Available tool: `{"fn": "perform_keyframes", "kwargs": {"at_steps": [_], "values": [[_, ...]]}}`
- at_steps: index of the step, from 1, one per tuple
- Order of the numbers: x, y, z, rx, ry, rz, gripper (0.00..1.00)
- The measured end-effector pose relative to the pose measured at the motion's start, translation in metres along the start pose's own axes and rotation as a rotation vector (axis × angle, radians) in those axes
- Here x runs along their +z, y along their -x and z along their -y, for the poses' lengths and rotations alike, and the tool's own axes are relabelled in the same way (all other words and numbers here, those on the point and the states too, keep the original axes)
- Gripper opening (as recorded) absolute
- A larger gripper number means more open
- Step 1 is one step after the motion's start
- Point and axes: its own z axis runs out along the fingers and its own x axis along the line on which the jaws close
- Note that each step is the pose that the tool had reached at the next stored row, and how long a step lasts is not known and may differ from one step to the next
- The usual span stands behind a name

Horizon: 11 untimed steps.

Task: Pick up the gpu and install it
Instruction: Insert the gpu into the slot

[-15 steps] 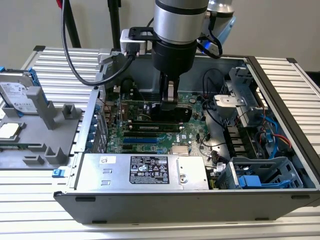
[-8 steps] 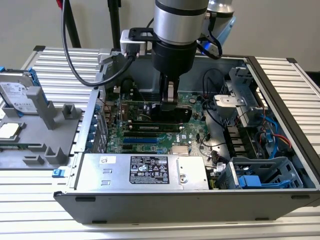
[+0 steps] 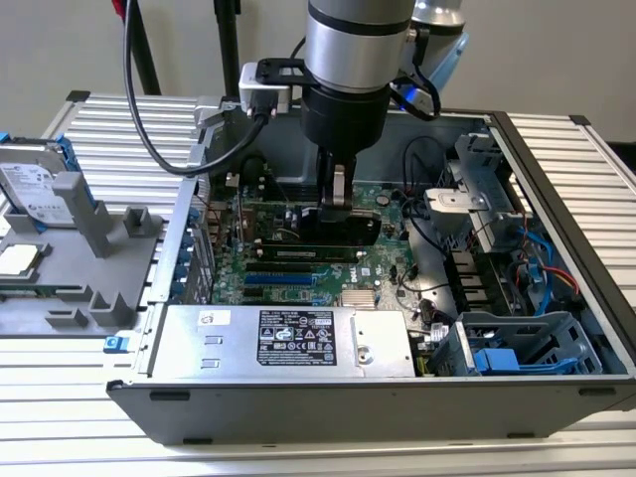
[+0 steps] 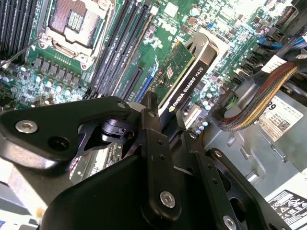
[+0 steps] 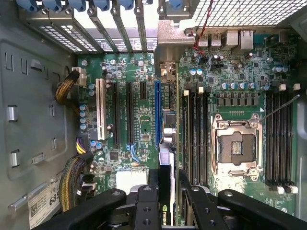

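I see a green motherboard (image 5: 144, 120) with black, blue (image 5: 157, 112) and white (image 5: 100, 108) slots; beside its blue slot, the green-and-black gpu (image 4: 184, 76).

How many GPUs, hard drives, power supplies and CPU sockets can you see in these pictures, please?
gpu: 1
hard drive: 1
power supply: 1
CPU socket: 1
Total: 4

The ribbed metal tabletop (image 3: 119, 124) carries an open computer case (image 3: 397, 402) and a gray fixture (image 3: 89, 288) beside it.
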Motion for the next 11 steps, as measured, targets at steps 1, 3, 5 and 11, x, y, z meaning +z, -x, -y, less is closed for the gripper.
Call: {"fn": "perform_keyframes", "kwargs": {"at_steps": [1,3,5,11], "values": [[0.0002,0.0,0.0,0.0,0.0,0.0,0.0],[0.0006,0.0,0.0,0.0,-0.0001,0.0001,0.0],[0.0011,0.0,0.0,0.0,-0.0001,0.0001,0.0],[0.0025,0.0,0.0,0.0,0.0,0.0,0.0]]}}
